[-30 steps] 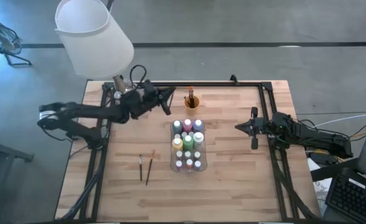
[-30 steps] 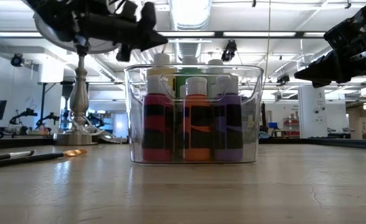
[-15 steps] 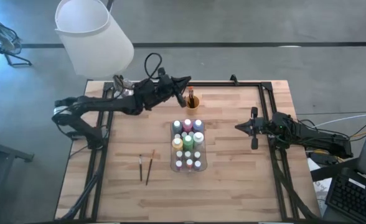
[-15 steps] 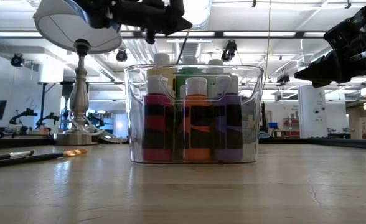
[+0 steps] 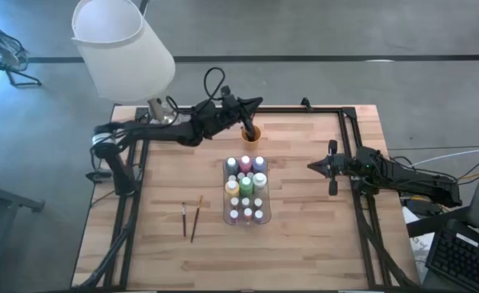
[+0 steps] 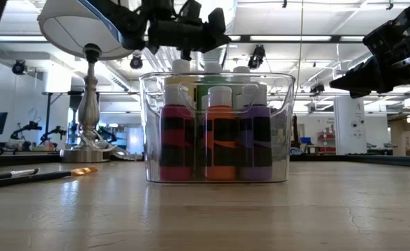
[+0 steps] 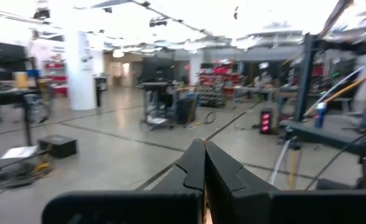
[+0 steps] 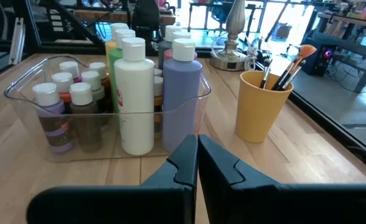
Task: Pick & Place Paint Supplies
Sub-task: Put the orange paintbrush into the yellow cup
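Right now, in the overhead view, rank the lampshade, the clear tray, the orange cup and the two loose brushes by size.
1. Lampshade, though it sits nearer the camera.
2. Clear tray.
3. Loose brushes, long but very thin.
4. Orange cup, though its ranking against the brushes is unsure.

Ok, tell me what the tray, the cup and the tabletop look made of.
Tray: clear glossy plastic, since the bottles show through its walls. Cup: matte orange-yellow, probably plastic, though it could be paper. Tabletop: light wood, with jointed strips and visible grain.

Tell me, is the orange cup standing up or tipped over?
Standing up. The orange cup sits on its base, brushes sticking out its top.
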